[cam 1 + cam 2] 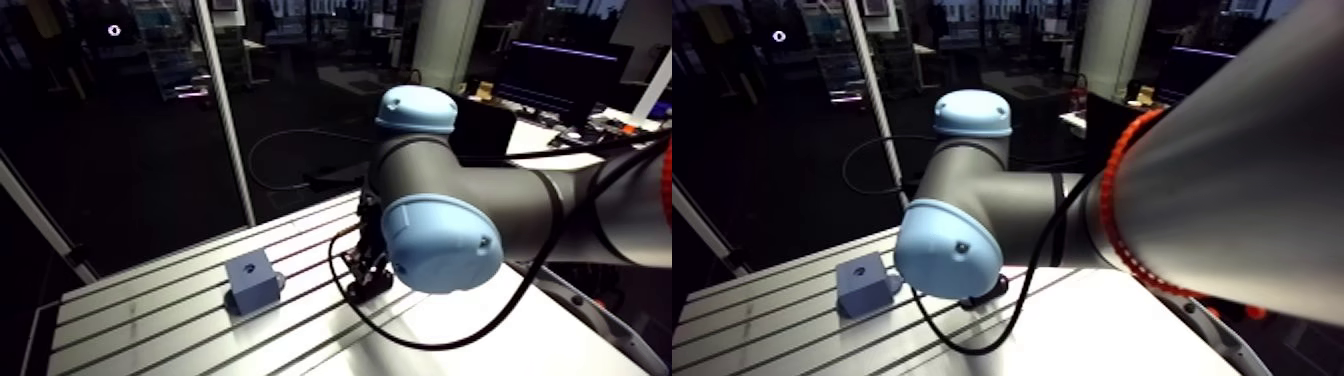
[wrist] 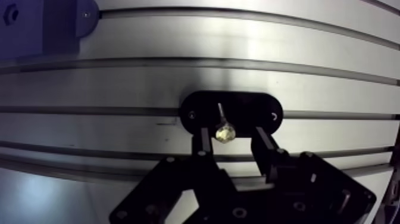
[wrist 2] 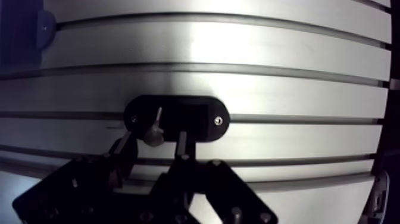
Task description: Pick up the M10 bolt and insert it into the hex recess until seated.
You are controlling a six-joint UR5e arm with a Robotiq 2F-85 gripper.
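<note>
M10 bolt (image 2: 224,128): it stands in a black oval holder (image 2: 265,107) that lies flat on the slotted aluminium surface (image 2: 297,83). The bright head faces the wrist camera and the shank runs down into the holder. Whether the bolt is truly upright or slightly tilted cannot be settled from the curved wrist view.

Gripper (image 2: 232,137): it is positioned directly over the holder. The fingers (image 2: 204,143) are spread and grasp nothing. The bolt head lies between them, just beside one finger and clearly apart from the other. Contact with the nearer finger cannot be confirmed.

Holder: it spans one slot (image 2: 339,114) of the surface. A small screw head shows at each rounded end.

Block (image 1: 250,282): a grey-blue cube resting on the surface, well apart from the holder and nearer the far edge of the surface. In the wrist view it sits ahead of the gripper and off to one side, one to two slots away. The hex recess (image 2: 10,13) is in its top face and is unoccupied.

Arm view: the gripper reaches down to the surface beside the block, with the arm's blue-capped joints covering much of it.
</note>
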